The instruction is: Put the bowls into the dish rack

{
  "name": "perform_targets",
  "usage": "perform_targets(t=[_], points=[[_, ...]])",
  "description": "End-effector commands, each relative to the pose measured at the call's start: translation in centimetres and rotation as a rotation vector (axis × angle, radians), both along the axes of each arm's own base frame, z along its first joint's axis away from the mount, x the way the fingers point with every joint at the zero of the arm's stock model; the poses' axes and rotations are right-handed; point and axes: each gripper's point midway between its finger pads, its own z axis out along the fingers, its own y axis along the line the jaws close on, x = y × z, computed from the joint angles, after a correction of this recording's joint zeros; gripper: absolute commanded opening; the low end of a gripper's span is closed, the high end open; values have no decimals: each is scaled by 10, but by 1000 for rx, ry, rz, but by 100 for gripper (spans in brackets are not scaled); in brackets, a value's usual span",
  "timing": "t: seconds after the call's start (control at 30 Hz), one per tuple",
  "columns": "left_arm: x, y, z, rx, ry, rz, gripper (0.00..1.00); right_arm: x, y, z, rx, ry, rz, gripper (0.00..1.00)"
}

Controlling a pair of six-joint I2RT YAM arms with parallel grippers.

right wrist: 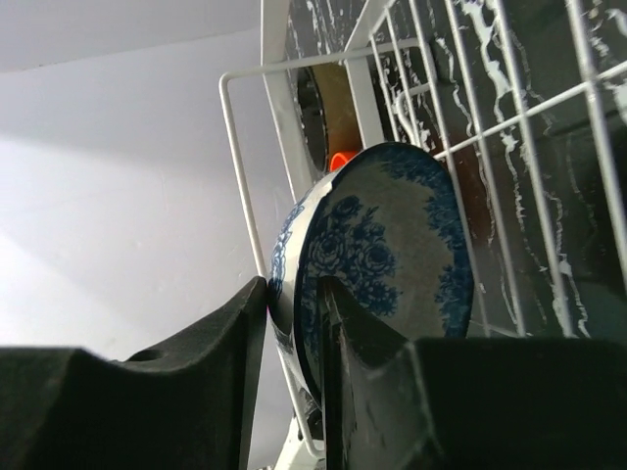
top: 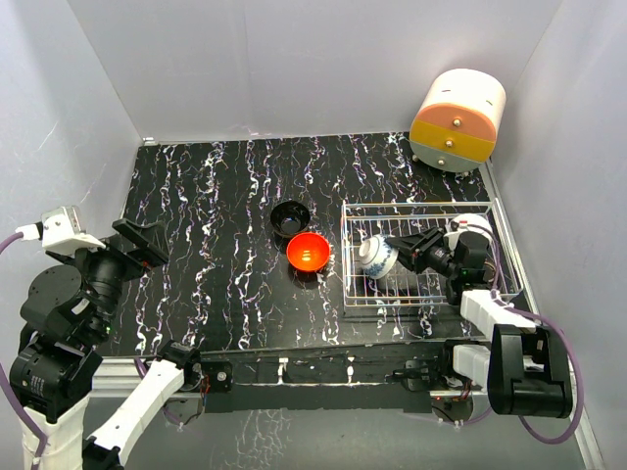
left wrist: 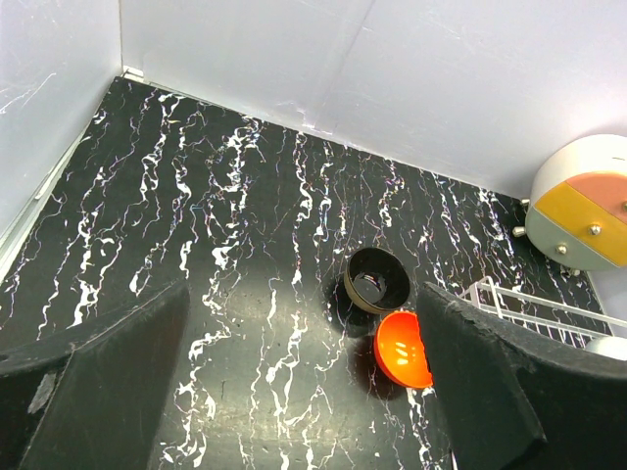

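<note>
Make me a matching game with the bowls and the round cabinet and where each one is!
Things: 1 red-orange bowl; 2 black bowl; 3 blue-and-white bowl; 4 round drawer cabinet.
Places: A far right corner of the table; B inside the dish rack, pinched by the right gripper; C on the table beside the rack; D just beyond the red-orange bowl.
Pairs: 1-C; 2-D; 3-B; 4-A.

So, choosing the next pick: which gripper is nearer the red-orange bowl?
Right. The right gripper, shut on the blue-and-white bowl in the dish rack, is just right of the red-orange bowl; the left gripper is open, far left.
</note>
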Motion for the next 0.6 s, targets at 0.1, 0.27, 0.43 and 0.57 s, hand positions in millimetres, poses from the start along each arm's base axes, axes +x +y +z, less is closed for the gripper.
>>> perform_targets(t=[0.1, 0.27, 0.43, 0.57], points=[[6, -3, 1, 0, -7, -3, 97, 4, -22, -12, -141, 12, -53, 34], [6, -3, 0, -4, -8, -5, 97, 15, -35, 0, -253, -13, -92, 40], [4, -2, 0, -4, -9, -3, 97, 16, -43, -2, -320, -2, -111, 41], [4, -2, -1, -5, -8, -4, 97, 16, -51, -6, -388, 14, -128, 42]])
